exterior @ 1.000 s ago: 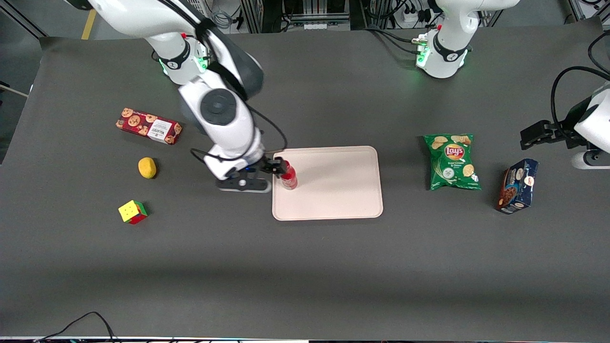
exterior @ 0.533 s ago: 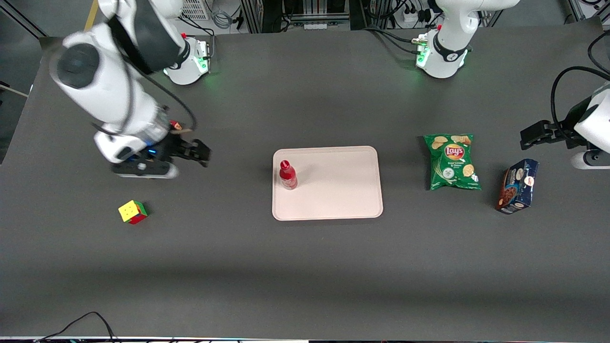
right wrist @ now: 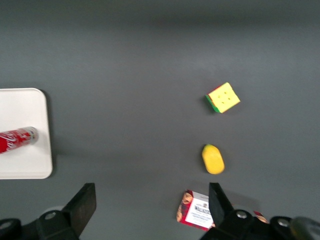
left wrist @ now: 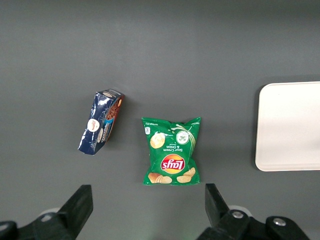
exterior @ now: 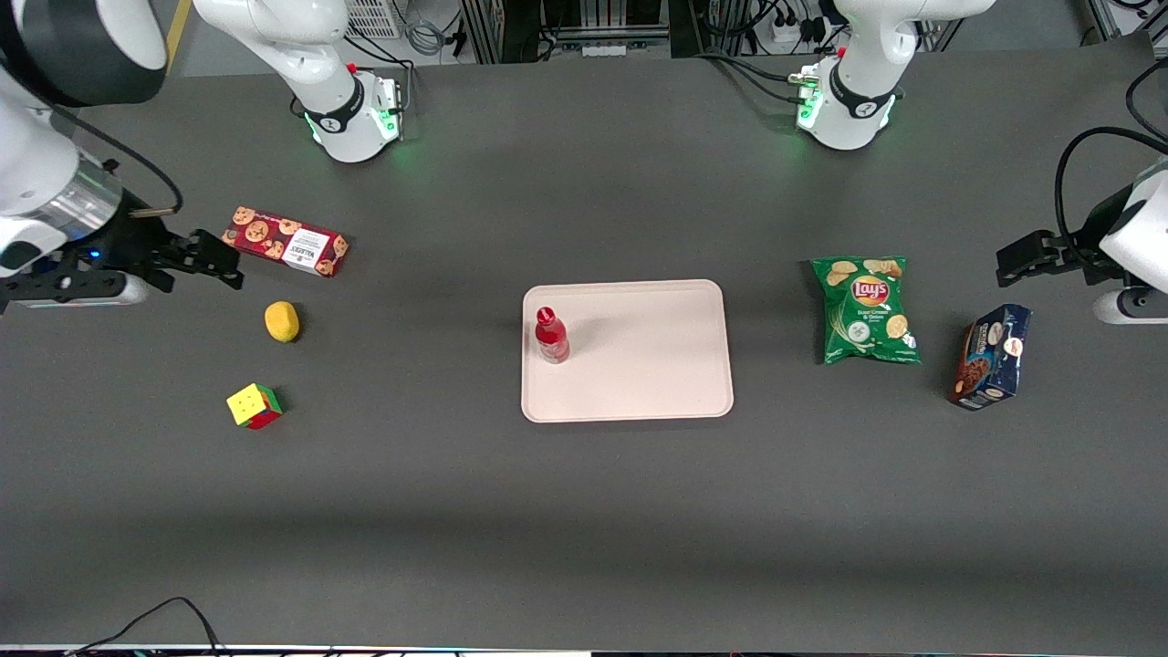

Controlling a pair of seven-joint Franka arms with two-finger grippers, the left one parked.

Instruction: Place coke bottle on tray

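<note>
The hand [exterior: 214,260], spread and empty, has pulled back to the worktop's working-arm end, leaving the bottle [exterior: 551,335] upright on the tray [exterior: 657,365]: job looks done.

Open gripper [exterior: 219,260] hangs beside cookie box [exterior: 286,241], with lemon [exterior: 282,321] near

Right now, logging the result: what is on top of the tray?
Only the coke bottle stands upright on the tray, near its working-arm edge. The open gripper is away, by the cookie box.
</note>
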